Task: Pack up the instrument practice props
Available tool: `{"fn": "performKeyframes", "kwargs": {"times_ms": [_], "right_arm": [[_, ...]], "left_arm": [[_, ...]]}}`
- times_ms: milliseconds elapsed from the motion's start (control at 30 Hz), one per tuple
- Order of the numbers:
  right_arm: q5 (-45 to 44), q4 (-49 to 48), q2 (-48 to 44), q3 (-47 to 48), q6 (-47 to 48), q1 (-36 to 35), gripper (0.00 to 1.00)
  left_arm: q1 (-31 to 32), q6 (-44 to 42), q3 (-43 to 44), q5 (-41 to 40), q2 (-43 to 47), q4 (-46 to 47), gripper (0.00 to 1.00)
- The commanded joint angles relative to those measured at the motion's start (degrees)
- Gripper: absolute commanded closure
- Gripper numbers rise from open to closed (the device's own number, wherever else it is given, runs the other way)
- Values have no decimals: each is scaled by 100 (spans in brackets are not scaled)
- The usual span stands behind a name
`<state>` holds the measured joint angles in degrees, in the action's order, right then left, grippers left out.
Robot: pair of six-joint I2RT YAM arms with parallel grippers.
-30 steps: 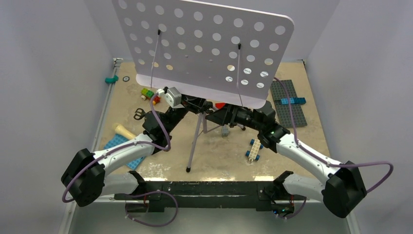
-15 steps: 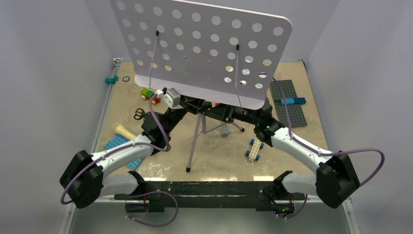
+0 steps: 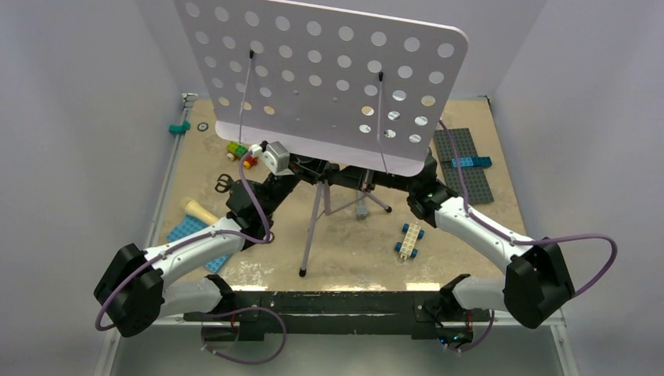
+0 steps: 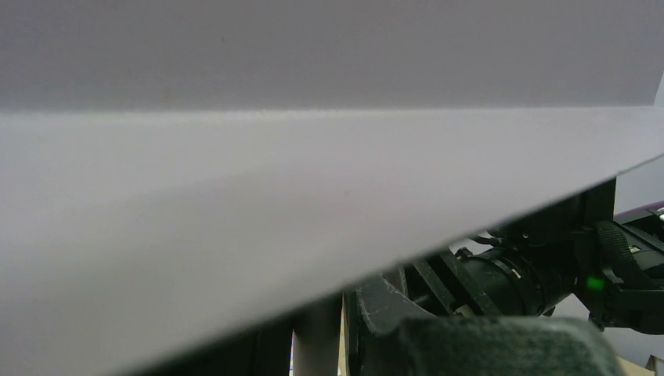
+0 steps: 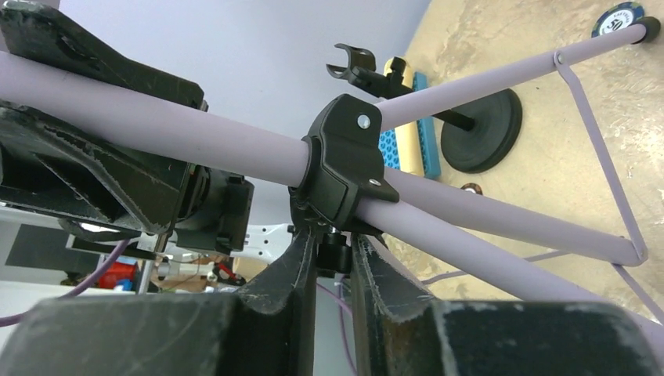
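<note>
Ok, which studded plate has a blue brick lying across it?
The grey plate, far right in the top view: the blue brick lies across it. The blue plate on the left shows no brick on it.

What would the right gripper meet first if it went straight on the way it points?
Probably the black collar on the stand, just ahead; its fingers grip the knob under it.
</note>
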<state>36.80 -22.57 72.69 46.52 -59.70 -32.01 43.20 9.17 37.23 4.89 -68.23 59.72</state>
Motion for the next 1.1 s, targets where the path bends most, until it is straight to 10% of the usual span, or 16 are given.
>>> {"fn": "performKeyframes", "kwargs": {"times_ms": [0,233,367,467,1067], "right_arm": [[42,190,-169,375,964,12,87],[-1652,940,-748,121,3886,-404,99],[-2931,910,-1040,-267,4681,-516,49],[-3032,1154,-1398,-442,4700,-517,36],[-3984,-1109,-2285,-2778,4889,-1714,47]], "left_arm": [[101,261,-238,154,-146,-1372,100],[101,434,-203,91,-235,-1661,100],[105,623,-207,-66,-237,-1967,100],[110,773,-208,-292,-186,-2251,100],[334,1489,-744,-954,-232,-2878,100]]}}
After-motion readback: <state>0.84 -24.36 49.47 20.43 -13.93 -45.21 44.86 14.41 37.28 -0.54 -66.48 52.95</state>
